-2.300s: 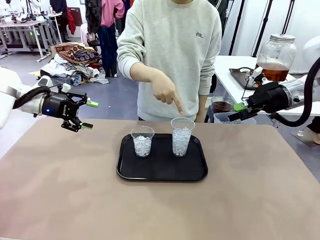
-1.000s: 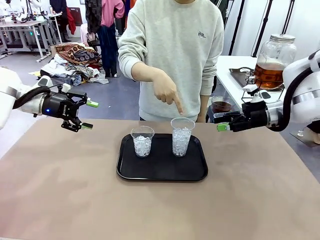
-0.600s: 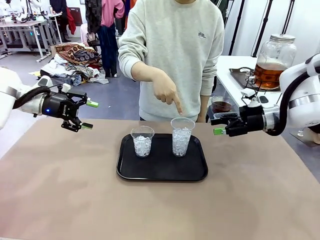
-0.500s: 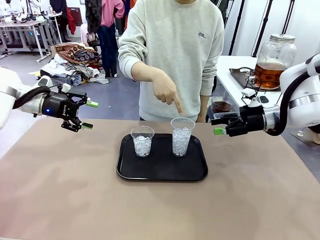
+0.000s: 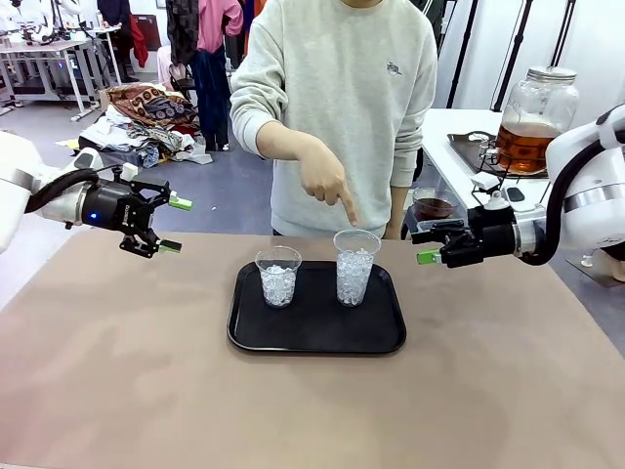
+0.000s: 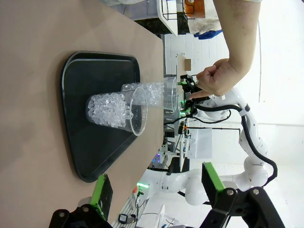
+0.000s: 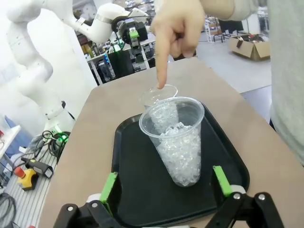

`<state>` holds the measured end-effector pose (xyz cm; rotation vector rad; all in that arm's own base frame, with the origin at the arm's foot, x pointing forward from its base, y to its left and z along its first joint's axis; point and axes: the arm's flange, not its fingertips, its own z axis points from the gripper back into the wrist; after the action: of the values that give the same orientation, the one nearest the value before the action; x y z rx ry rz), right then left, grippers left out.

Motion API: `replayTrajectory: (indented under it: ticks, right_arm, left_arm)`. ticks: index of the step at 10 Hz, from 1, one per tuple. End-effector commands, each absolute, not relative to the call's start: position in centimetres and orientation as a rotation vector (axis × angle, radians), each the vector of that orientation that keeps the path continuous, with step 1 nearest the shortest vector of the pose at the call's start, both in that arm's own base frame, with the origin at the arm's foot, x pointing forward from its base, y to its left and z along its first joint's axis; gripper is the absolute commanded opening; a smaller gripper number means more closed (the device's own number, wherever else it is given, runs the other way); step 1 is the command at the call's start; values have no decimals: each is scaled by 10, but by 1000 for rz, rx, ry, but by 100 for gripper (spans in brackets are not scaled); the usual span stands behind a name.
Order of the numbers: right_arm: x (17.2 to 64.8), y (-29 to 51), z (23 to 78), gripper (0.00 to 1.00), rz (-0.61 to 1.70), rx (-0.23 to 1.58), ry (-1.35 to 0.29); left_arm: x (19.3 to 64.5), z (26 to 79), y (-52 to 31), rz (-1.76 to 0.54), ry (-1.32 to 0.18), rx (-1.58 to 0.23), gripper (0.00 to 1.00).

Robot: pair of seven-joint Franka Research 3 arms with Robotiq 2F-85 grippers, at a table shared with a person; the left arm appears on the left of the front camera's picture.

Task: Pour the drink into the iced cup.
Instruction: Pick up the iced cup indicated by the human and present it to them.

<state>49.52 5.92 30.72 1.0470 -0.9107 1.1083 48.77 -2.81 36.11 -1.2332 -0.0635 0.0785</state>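
A black tray (image 5: 317, 340) sits mid-table, holding a shorter ice cup (image 5: 278, 276) and a taller ice cup (image 5: 354, 266). A person's hand (image 5: 322, 179) points down at the taller one. The right gripper (image 5: 422, 246) hovers just right of it, the left gripper (image 5: 176, 225) well off to the left — both gape wide, empty. The amber drink (image 5: 527, 147) sits in a glass dispenser jar (image 5: 535, 98) on a side table (image 5: 437, 137), far right.

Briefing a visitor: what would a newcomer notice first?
A taller cup and shorter cup of ice sit on a black tray mid-table, the person's hand pointing at the taller. The left gripper and right gripper hover open either side; a glass jar of amber drink stands far right.
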Motion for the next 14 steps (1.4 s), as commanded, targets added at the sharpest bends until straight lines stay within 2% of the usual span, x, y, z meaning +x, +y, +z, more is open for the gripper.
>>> replayTrajectory:
  ticks: [1, 4, 8, 14]
  right_arm:
    - [500, 73, 289, 100, 1234, 1028, -1002]
    - [502, 87, 268, 100, 1308, 1058, -1059]
    - [507, 99, 248, 100, 1246, 1114, -1169]
    - [525, 110, 229, 100, 1155, 1175, -1178]
  left_arm:
    - [487, 362, -28, 88, -48, -1225, 100]
    - [487, 362, -28, 88, -48, -1225, 100]
    - [487, 362, -28, 88, -48, -1225, 100]
    - [487, 362, -28, 88, -48, -1225, 100]
